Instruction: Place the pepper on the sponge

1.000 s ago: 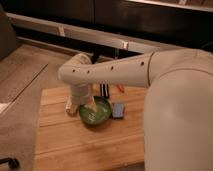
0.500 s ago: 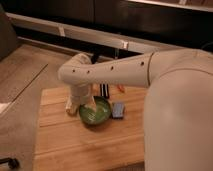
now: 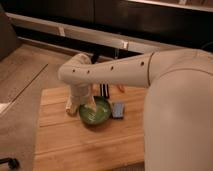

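A small orange-red pepper (image 3: pixel 120 89) lies on the wooden table (image 3: pixel 65 145), just behind the arm's edge and partly hidden by it. In front of it, the flat blue sponge (image 3: pixel 118 110) rests right beside the green bowl's (image 3: pixel 100 116) right rim. My gripper (image 3: pixel 82 107) hangs from the big white arm (image 3: pixel 115 72) and points down at the bowl's left rim, well left of both sponge and pepper. Nothing shows in its hold.
A narrow black block (image 3: pixel 104 90) stands behind the bowl, between wrist and pepper. The white arm covers the table's right part. A dark cabinet front with a pale rail (image 3: pixel 60 30) runs along the back. Floor lies to the left.
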Available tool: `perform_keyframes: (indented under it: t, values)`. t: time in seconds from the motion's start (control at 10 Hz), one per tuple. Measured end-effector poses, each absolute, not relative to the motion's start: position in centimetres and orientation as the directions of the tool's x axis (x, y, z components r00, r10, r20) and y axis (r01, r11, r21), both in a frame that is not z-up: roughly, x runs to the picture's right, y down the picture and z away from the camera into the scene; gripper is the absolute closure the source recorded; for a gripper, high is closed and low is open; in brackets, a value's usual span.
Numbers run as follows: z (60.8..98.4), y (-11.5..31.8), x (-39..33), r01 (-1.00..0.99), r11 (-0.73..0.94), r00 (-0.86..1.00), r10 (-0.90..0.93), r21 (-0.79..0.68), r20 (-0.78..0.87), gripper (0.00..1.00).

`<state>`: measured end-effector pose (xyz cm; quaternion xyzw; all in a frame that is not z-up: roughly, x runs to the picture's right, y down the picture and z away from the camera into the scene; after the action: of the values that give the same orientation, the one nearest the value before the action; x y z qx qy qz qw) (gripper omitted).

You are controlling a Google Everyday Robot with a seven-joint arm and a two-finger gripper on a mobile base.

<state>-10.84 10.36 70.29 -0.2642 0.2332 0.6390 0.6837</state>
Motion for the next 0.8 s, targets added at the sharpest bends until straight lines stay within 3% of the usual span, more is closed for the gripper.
perform_keyframes:
  t: [0.3, 0.8]
  values:
    - [71.0, 9.1, -12.6, -0.99, 0.129, 0.135, 0.77, -0.054, -0.624, 0.35]
    - [74.0, -0.9, -8.1, -0.993, 0.121, 0.106, 0.867, -0.001, -0.486, 0.35]
